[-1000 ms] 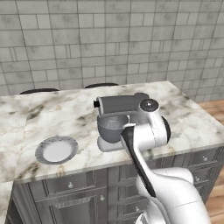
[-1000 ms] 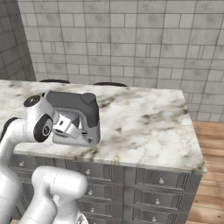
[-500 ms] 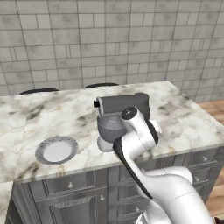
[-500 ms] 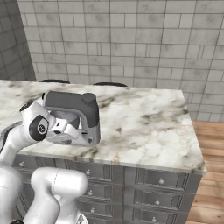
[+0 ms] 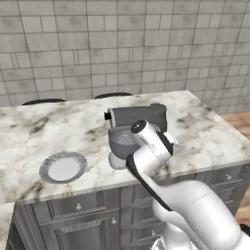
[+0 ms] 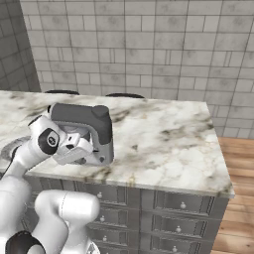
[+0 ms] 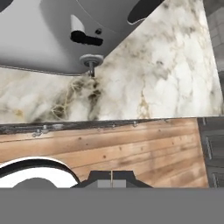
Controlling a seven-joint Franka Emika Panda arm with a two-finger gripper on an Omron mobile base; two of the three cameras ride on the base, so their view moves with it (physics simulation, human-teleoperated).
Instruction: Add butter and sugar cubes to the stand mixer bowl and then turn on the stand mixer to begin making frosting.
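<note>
The grey stand mixer (image 5: 138,117) stands mid-counter with its dark head down over the grey metal bowl (image 5: 122,141). My arm crosses in front of it. My gripper (image 6: 87,149) is low beside the mixer's body (image 6: 84,124), near the counter's front edge. In the hand view the dark fingertips (image 7: 101,176) meet with nothing between them, so the gripper (image 7: 111,178) is shut. Above them are the mixer's light-grey side, its black lever (image 7: 85,38) and a round foot (image 7: 91,59). The butter and sugar cubes are out of view.
A flat round grey plate (image 5: 62,167) lies on the marble counter (image 5: 205,132) left of the mixer. Grey drawers (image 6: 178,203) run under the counter, and wooden floor (image 6: 243,173) lies to the right. A tiled wall stands behind.
My wrist has swung left across the mixer's front and the hand has turned in closer to its side. Mixer, bowl and plate have not moved.
</note>
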